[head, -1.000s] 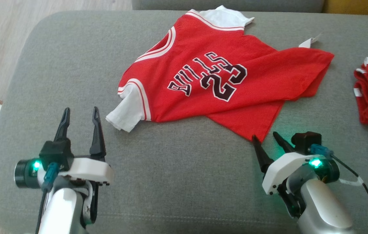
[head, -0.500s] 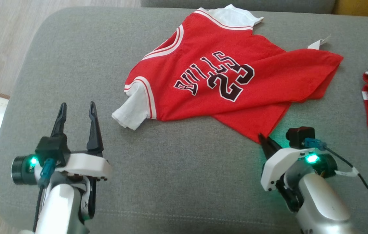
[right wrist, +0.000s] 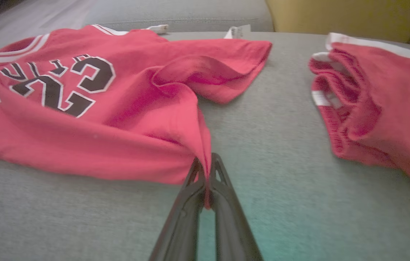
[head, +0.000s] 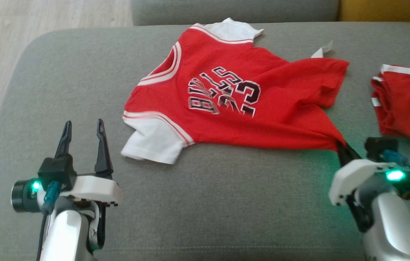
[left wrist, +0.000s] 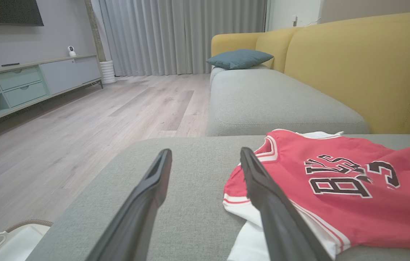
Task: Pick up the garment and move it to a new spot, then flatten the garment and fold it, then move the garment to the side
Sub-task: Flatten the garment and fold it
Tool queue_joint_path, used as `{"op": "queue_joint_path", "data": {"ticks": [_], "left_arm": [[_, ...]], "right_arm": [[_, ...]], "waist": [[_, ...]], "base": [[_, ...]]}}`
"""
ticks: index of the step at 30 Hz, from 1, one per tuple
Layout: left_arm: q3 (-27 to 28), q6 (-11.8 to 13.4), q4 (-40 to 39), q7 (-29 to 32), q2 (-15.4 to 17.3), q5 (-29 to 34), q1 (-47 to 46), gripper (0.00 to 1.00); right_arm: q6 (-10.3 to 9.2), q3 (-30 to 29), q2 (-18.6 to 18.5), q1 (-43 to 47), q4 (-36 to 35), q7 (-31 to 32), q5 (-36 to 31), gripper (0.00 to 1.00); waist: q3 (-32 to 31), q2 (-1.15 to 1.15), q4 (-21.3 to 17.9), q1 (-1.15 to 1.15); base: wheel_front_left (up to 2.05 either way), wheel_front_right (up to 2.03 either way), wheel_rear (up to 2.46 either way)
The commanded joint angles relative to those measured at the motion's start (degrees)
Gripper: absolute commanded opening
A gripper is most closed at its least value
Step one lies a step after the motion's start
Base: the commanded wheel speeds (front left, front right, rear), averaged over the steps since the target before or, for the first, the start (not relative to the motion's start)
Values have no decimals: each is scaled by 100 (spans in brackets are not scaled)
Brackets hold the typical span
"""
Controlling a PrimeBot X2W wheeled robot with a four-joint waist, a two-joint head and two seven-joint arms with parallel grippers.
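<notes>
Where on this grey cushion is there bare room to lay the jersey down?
Widest bare patch of the grey cushion: the near strip between the left gripper and right gripper, below the red jersey. Another lies left of its white sleeve. Crowded: the narrow gap between the jersey and the second red garment, where the right gripper pinches the hem.

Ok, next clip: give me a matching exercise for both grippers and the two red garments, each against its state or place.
1 left gripper
2 right gripper
3 jersey
4 red bundle

A lying apart, to the jersey's right
B open, holding nothing
C shut on a hem corner
D lying print side up

Pairs: 1-B, 2-C, 3-D, 4-A
</notes>
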Motion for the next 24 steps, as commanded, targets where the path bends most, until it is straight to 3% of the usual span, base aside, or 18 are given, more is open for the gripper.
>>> {"op": "queue_joint_path", "data": {"ticks": [1, 9, 16, 17, 18, 19, 24], "left_arm": [[197, -25, -172, -70, 52, 62, -152, 100], [131, -88, -78, -70, 16, 108, -134, 100], [54, -132, 11, -70, -25, 129, -112, 100], [46, -139, 24, -70, -28, 132, -109, 100], [39, -146, 37, -70, -30, 134, -107, 100], [32, -154, 49, -70, -32, 137, -106, 100], [-9, -195, 114, -70, -51, 136, -99, 100]], "right_arm": [[37, 35, -94, -18, -305, 71, -73, 0], [37, -383, -145, 537, -1080, 719, -166, 0], [37, -708, -30, 747, -1380, 797, -266, 0], [37, -721, -10, 738, -1423, 721, -278, 41], [37, -736, 7, 718, -1469, 614, -283, 95], [37, -753, 22, 693, -1519, 495, -260, 100], [37, -529, 49, 631, -1863, -576, 153, 100]], "waist": [[-43, 0, -87, 0], [-107, 0, -250, 0], [-121, 0, -311, 0], [-121, 0, -320, 0], [-122, 0, -327, 0], [-127, 0, -332, 0], [-211, 0, -296, 0]], "base": [[0, 0, 0], [0, 0, 0], [0, 0, 0], [0, 0, 0], [0, 0, 0], [0, 0, 0], [0, 0, 0]]}}
